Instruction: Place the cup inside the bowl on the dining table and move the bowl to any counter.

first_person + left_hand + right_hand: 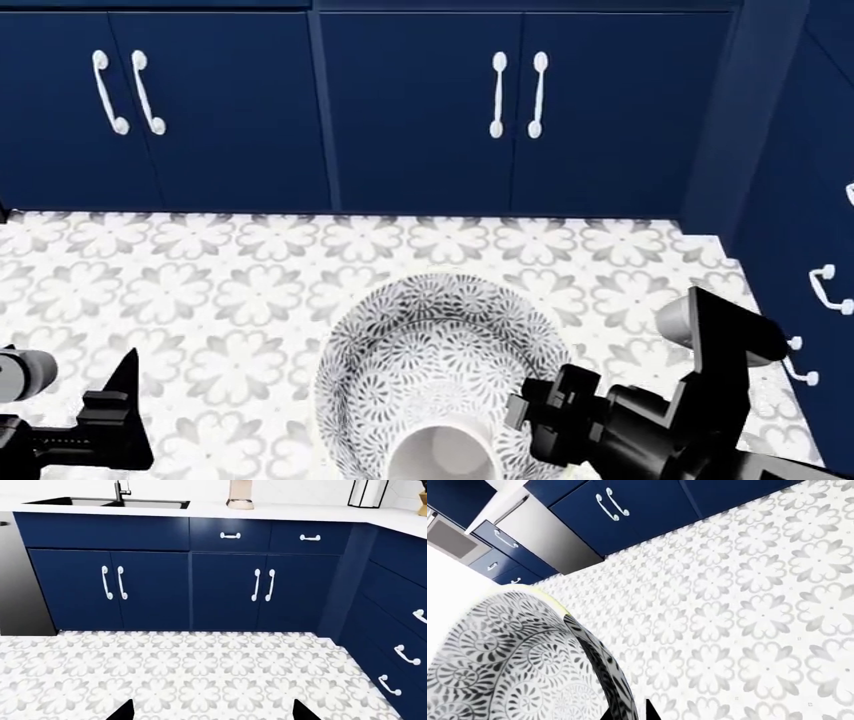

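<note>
Right tool (534, 425), low right of the head frame, pinches the bowl (447, 370) by its rim; the wrist view shows a dark finger across the patterned wall. Cup (441, 452) sits inside the bowl, bottom centre. Left tool (212, 711) hangs spread and holds nothing, only its tips showing at the lower edge. Counter (300, 512) runs along the top of the left wrist frame, above blue cabinets (414, 110). I judge carrying is underway: I'd keep the bowl level, raise it above the counter edge, approach slowly, then set down well inboard.

No readable text, labels, brands or numbers on anything.
</note>
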